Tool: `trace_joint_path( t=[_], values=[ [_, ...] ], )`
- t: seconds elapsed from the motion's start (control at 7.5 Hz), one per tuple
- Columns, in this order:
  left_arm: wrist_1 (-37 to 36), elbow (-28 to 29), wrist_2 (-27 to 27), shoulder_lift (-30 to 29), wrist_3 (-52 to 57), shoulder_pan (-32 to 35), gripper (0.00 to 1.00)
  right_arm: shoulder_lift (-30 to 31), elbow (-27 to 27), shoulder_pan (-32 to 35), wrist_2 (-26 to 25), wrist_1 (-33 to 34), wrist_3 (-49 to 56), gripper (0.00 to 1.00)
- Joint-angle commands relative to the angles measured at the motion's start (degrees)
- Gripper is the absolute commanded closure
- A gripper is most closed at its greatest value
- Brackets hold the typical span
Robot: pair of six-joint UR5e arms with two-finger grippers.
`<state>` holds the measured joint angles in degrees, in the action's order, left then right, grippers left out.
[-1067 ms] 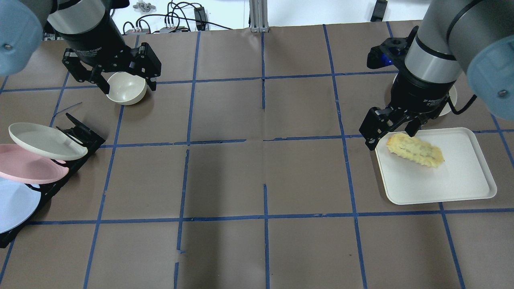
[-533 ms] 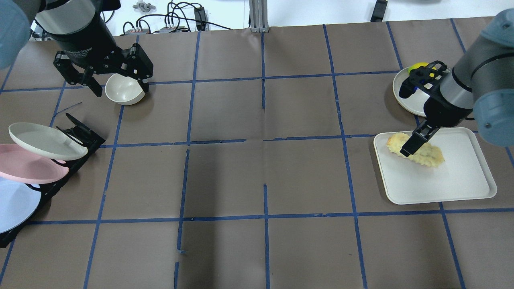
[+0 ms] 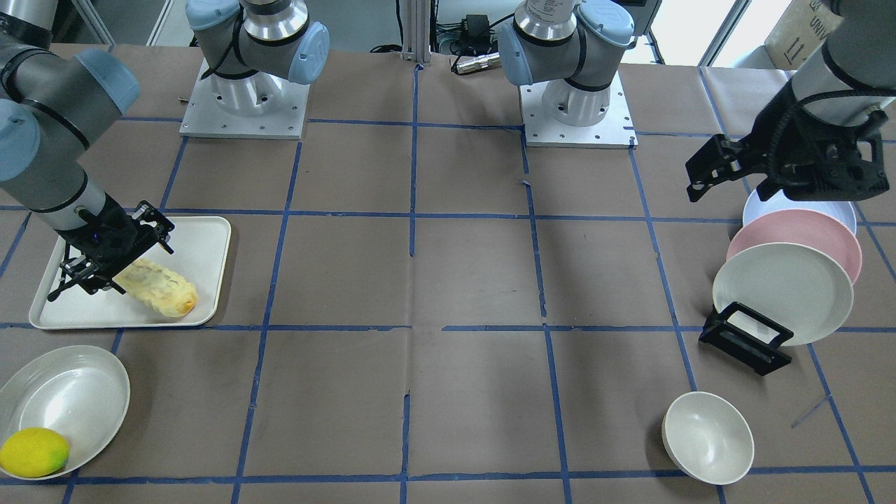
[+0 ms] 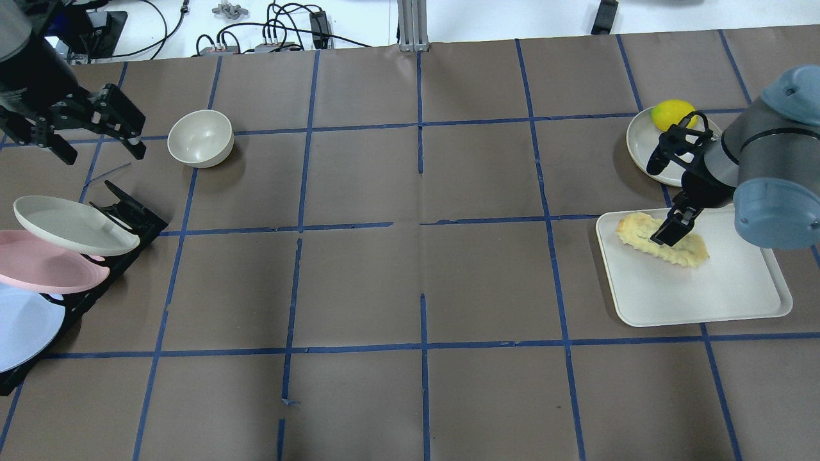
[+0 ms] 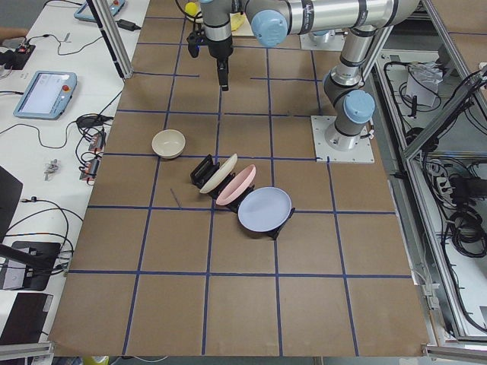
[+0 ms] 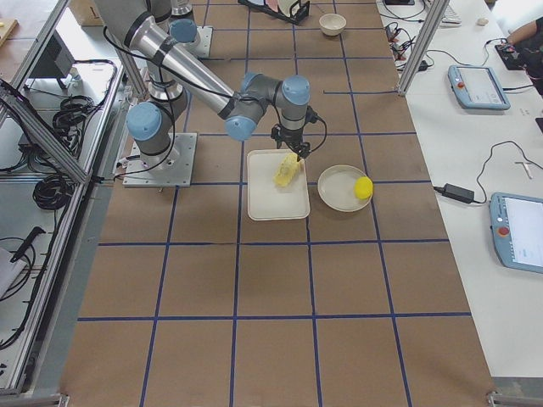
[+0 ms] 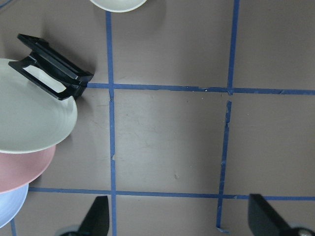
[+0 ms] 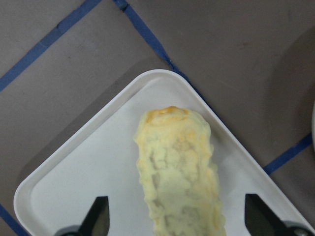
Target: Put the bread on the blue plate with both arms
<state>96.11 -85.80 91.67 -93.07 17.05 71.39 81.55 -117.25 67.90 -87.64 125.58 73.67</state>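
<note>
1. I'm seeing the bread [image 4: 663, 240] lying on the white tray [image 4: 705, 294], on the table's right side, with its browned end pointing towards the tray's corner in the right wrist view.
2. The right gripper [image 8: 179, 219] is hanging directly over the bread with its jaws spread wide. One finger [image 8: 98, 216] is showing on either side of the roll, neither touching it, so nothing is being gripped.
3. The left gripper [image 4: 102, 153] is hovering above the table at the far left, jaws wide apart and empty, high above the bowl [image 4: 200, 137] and the plate rack [image 4: 128, 211].
4. The blue plate [image 4: 22, 326] is leaning in that rack as the rearmost of three, behind the pink plate [image 4: 45, 262] and the cream plate [image 4: 70, 224]. It is sitting well apart from the bread, across the whole table.
5. A lemon [image 4: 672, 114] is resting on a shallow dish [image 4: 640, 150] just beyond the tray.
</note>
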Motion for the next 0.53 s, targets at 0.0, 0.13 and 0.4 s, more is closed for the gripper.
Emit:
trace_joint_path(
  t=[0.0, 0.13, 0.4],
  values=[
    [0.22, -0.25, 0.61, -1.06, 12.95, -9.99, 0.0, -2.0, 0.01, 0.04, 0.1, 1.42, 0.59, 0.06],
    [0.48, -0.33, 0.53, -1.76, 19.8, -16.04, 0.0, -3.92, 0.09, -0.04, 0.1, 4.2, 0.68, 0.07],
    [0.92, -1.74, 3.84, -2.02, 32.2, -24.85, 0.0, -7.63, 0.09, 0.13, 0.19, 8.01, 0.42, 0.07]
  ],
)
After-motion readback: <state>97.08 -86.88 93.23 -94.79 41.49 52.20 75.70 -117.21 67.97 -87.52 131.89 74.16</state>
